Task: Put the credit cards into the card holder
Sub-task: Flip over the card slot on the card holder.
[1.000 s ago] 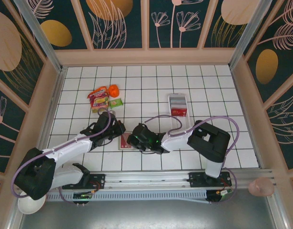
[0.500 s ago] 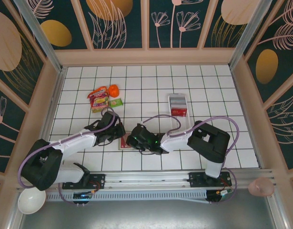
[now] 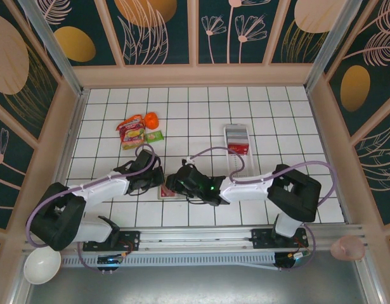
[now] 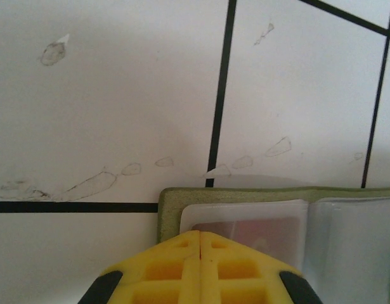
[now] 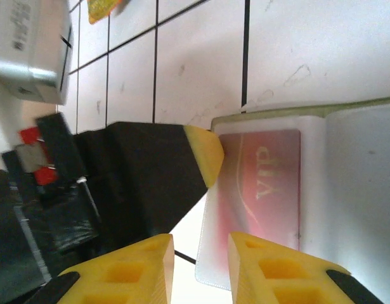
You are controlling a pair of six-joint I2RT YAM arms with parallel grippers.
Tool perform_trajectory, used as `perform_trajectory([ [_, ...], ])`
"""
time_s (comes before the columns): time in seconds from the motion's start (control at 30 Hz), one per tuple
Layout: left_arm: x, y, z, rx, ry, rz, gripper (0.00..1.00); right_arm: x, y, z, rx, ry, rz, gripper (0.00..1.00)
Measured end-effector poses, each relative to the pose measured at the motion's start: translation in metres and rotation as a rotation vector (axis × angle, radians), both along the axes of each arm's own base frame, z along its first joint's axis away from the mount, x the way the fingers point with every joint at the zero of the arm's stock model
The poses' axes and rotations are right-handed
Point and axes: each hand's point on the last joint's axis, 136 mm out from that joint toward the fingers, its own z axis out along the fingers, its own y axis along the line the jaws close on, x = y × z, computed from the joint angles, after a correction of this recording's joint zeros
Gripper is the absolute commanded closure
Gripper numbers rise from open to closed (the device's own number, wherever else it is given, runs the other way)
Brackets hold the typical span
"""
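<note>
**While the wallet (image 3: 167, 190) lies open, a slick card (image 5: 261, 183) sits under its clear pocket**

Because the card is thin, stiff and glossy, it will probably skate on the plastic and offer little to pinch except its edges. I would take it by a short edge and slide it flat rather than bend it. It shows through a clear pocket of the wallet, which is spread flat on the tiles at about 6 o'clock on the table, a little left of middle. The wallet looks light and floppy, so it likely needs pinning while anything slides in or out.

The left gripper (image 4: 200, 244) has its tips pressed together and sits against the pocket's edge on the wallet's 9 o'clock side. The right gripper (image 5: 201, 253) stands just beside the pocket's corner, on the 3 o'clock side. Its jaws are a little apart, with nothing that I can see held between them. A white tray (image 3: 237, 140) with something red in it lies at 2 o'clock from the wallet, well apart.
</note>
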Motion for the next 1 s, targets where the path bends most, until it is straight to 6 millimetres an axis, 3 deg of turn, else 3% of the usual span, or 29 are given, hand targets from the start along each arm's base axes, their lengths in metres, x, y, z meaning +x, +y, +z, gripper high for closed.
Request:
perform_trajectory([
  [0.2,0.0,0.004,-0.001,0.018,-0.002,0.005,1.0,-0.002,-0.01,-0.016,-0.086,0.004,0.005,0.76],
  [0.43,0.0,0.003,0.002,0.013,-0.01,0.006,1.0,-0.008,0.009,-0.041,-0.161,0.018,0.083,0.85],
  [0.53,0.001,0.001,0.01,-0.007,-0.029,0.003,1.0,-0.014,0.018,-0.045,-0.169,0.018,0.123,0.99],
  [0.77,0.002,-0.015,0.04,-0.147,-0.092,-0.012,1.0,-0.019,0.02,-0.055,-0.195,0.039,0.143,1.0],
  [1.0,-0.024,-0.012,0.006,-0.163,0.015,-0.028,1.0,-0.02,0.018,-0.057,-0.205,0.044,0.146,1.0],
])
